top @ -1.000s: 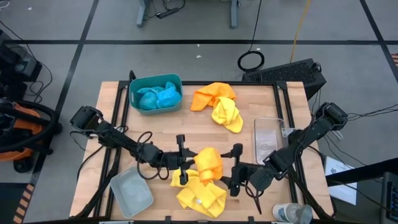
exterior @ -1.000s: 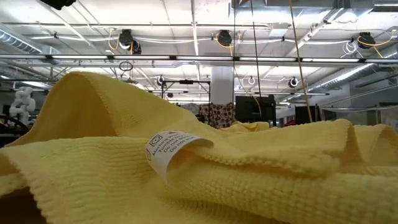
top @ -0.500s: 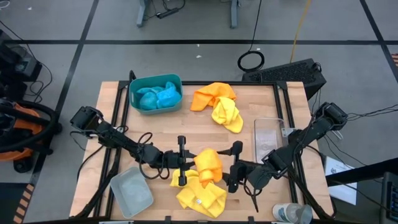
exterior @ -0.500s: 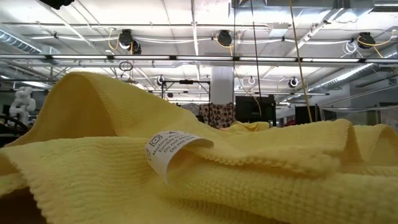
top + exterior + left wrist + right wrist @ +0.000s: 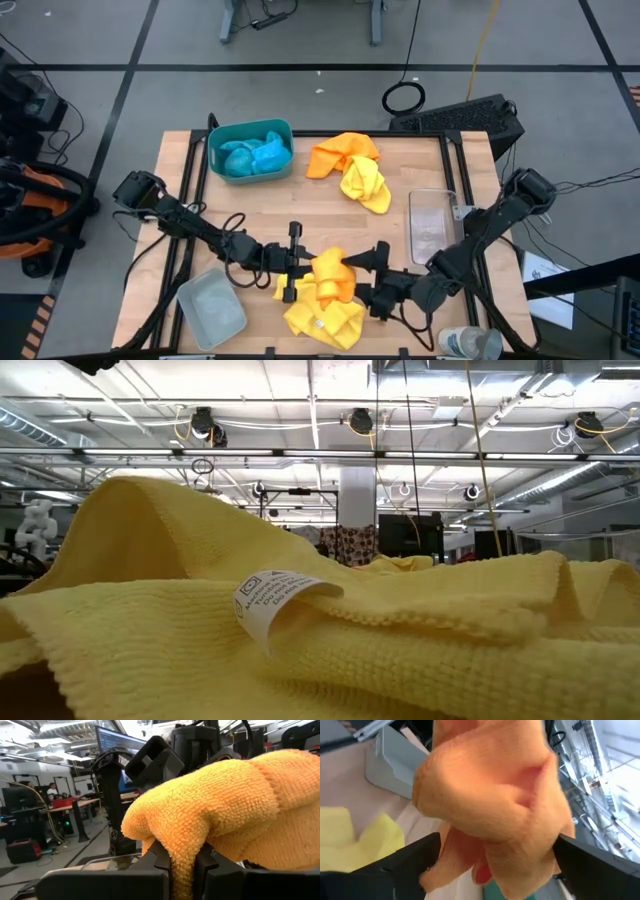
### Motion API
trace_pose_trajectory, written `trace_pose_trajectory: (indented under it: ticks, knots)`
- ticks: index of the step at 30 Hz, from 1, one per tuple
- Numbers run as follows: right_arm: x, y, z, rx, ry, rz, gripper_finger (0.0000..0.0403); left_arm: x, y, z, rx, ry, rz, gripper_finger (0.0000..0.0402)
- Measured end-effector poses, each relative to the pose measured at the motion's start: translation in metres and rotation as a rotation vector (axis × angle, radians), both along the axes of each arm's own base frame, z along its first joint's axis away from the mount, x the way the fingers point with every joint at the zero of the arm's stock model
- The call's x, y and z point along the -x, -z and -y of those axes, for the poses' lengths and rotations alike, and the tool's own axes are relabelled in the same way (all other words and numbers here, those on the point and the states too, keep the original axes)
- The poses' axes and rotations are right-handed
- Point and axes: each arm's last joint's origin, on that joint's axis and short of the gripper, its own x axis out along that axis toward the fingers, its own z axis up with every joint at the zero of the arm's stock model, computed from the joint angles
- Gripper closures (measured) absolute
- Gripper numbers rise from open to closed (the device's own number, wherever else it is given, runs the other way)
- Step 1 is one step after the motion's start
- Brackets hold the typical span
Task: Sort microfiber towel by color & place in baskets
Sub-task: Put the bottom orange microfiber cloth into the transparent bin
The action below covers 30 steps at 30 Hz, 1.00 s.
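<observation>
- Wooden table [image 5: 420, 165], workshop floor all round.
- Left gripper [image 5: 290, 275] is clamped on the orange towel [image 5: 331, 277], held above a yellow towel [image 5: 325, 320] (front-centre).
- Right gripper [image 5: 377, 280], fingers spread wide, straddles that orange towel.

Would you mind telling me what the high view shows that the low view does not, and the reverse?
Only the high view shows both arms, the left tool shut on an orange towel, the right tool open beside it, the teal basket with blue towels, the grey basket and the clear basket. Only the low view shows the white label close up and the ceiling lights. Both show the yellow towel at the near edge.
</observation>
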Motion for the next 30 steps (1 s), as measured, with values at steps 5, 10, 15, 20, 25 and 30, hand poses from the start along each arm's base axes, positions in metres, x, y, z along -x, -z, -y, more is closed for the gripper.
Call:
trace_pose_trajectory:
  ticks: [5,10,15,20,25,30]
  knots:
    - [-0.007,-0.003,0.000,0.036,0.035,0.062,0.0028,0.000,0.002,0.000,-0.003,0.002,-0.018,0.0378]
    - [-0.008,-0.009,0.000,0.013,-0.006,0.112,0.0061,-0.001,0.004,0.000,0.009,0.006,-0.037,0.0376]
    - [-0.009,-0.006,0.001,-0.020,-0.006,0.096,0.0156,-0.001,0.003,0.000,0.013,0.007,-0.034,0.0360]
    - [-0.010,-0.004,0.002,-0.088,0.003,0.099,0.0281,-0.001,0.003,-0.002,0.057,0.011,-0.035,0.0334]
    - [-0.008,-0.004,-0.001,-0.078,0.002,0.094,0.0389,-0.001,0.004,-0.001,0.059,0.019,-0.043,0.0291]
    - [0.006,-0.018,-0.015,-0.091,0.213,0.140,0.0384,0.002,0.005,0.007,0.067,0.079,-0.061,0.0212]
